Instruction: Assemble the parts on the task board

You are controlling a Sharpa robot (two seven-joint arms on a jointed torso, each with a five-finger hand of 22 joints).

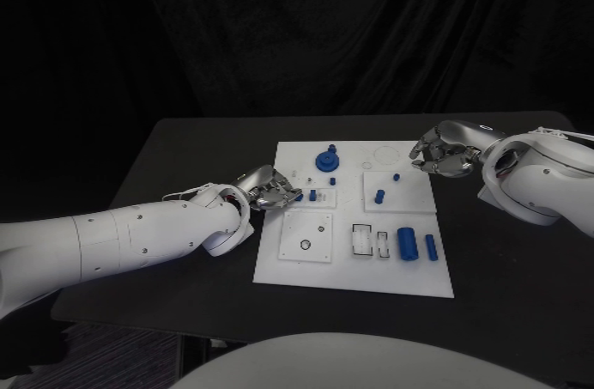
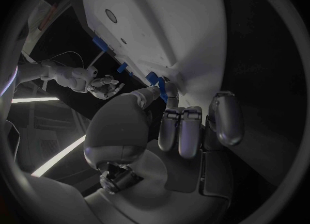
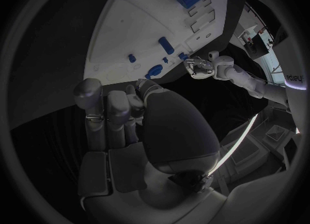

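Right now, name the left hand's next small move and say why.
Probably lift the small blue part off the task board: the left hand at the board's left edge appears to pinch it. The right hand hovers, holding nothing, at the far right corner.

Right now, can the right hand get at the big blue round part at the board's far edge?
Probably yes: the right hand hovers at the task board far corner, and nothing stands between it and the round part.

Overhead head camera, two wrist fisheyes
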